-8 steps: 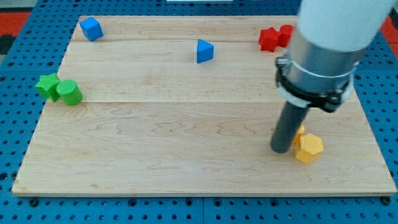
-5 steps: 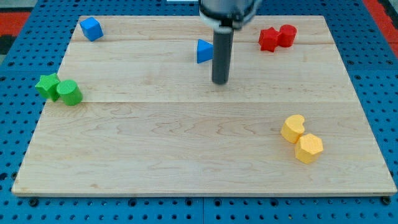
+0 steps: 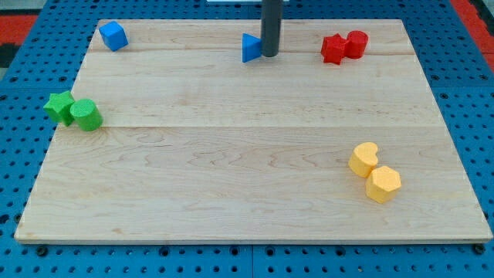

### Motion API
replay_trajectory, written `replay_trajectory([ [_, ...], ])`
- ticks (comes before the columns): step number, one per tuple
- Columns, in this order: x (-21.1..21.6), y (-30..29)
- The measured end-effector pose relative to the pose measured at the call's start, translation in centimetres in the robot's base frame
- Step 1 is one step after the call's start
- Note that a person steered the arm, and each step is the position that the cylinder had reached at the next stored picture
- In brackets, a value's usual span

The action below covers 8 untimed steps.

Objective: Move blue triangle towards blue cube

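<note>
The pale wooden table [image 3: 247,193] lies on a blue pegboard surface [image 3: 23,154] and carries eight small coloured blocks. The straight dark rod that serves as the end effector comes down from the view's top edge, and my tip [image 3: 270,55] rests on the table near the top, just at the view's right of the small blue triangle block [image 3: 250,48]. The rod covers the triangle's right edge, so tip and block appear to be touching, though the overlap makes that hard to confirm. The end effector has nothing that opens or closes; it holds nothing and merely stands against the side of the triangle. The small blue cube block [image 3: 113,35] sits in the table's top left corner, well apart from the triangle and on the side of it away from my tip, so the triangle lies between my tip and the cube along the table's top strip. To the view's right of the rod, two red blocks [image 3: 343,46] sit touching each other near the top right. At the left edge a green star-shaped block [image 3: 59,106] touches a green cylinder block [image 3: 86,114]. Near the bottom right a yellow heart-like block [image 3: 363,159] sits just beside a yellow hexagonal block [image 3: 383,184].
</note>
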<state>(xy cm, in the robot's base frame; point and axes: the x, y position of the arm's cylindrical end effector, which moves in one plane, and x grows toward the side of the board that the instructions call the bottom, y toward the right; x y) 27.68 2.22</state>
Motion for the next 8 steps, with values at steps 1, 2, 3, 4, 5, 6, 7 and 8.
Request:
replay_trajectory([
  [1,0.0,-3.6],
  [2,-0.4,-5.2],
  [3,-2.0,-2.8],
  [4,-4.1,-3.8],
  [5,-3.2,-8.1],
  [6,-0.7,-11.5],
  [7,-0.1,-14.4],
  [8,-0.1,-18.6],
])
